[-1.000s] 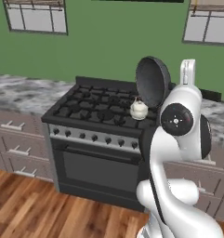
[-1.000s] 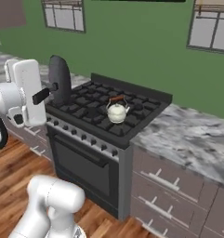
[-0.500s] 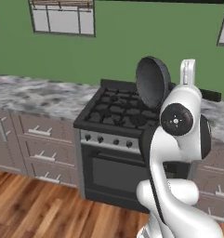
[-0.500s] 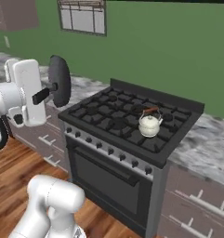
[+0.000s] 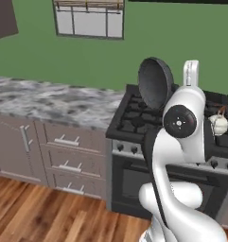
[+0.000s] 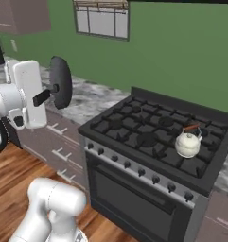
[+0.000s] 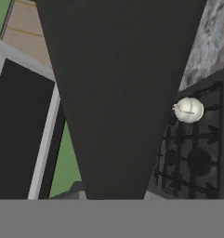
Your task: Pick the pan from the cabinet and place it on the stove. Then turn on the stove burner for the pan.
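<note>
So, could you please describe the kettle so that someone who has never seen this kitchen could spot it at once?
Start at the black stove set into the grey marbled counter under the green wall. On its iron grates, toward the right side and near the front, stands the kettle. It is small, round and white, with a reddish-brown handle arched over its top, the one pale thing on the black cooktop.

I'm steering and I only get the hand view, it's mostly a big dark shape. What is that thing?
Observer: It's the pan, held up on edge by its handle in the shut gripper.
Operator: Is it over the stove?
Observer: No. In the right base view it hangs over the counter, to the side of the stove.
Operator: What's the white ball?
Observer: A white kettle with a reddish-brown handle, sitting on a front grate.
</note>
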You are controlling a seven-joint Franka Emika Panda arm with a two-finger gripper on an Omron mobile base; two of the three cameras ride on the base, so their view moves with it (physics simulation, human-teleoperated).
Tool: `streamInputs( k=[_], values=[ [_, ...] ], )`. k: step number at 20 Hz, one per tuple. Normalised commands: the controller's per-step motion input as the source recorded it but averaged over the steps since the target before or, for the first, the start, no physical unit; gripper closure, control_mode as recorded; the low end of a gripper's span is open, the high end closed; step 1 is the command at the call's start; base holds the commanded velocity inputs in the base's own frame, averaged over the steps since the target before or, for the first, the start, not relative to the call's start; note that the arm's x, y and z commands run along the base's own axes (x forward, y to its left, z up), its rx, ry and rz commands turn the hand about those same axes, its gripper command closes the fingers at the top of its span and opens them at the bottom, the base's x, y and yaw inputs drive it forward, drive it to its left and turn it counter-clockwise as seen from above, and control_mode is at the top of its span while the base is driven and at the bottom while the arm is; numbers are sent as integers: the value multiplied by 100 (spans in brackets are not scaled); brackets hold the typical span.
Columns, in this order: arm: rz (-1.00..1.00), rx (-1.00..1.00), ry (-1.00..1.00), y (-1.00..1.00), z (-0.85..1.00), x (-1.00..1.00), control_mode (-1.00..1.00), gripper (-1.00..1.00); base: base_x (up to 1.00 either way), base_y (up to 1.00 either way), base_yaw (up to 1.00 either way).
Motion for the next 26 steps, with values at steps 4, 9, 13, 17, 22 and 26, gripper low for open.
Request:
streamInputs(
  k=[4, 9, 13, 17, 22, 26],
  values=[
    [0, 0, 0, 0, 0, 0, 100, 100, 59, 59, -5],
    [0, 0, 0, 0, 0, 0, 100, 100, 57, 61, -7],
    [0, 0, 0, 0, 0, 0, 100, 100, 55, 52, -12],
    [0, 0, 0, 0, 0, 0, 100, 100, 52, 40, -19],
    [0, 0, 0, 0, 0, 0, 100, 100, 43, 32, -24],
    [0, 0, 0, 0, 0, 0, 100, 100, 39, 38, -25]
  ],
)
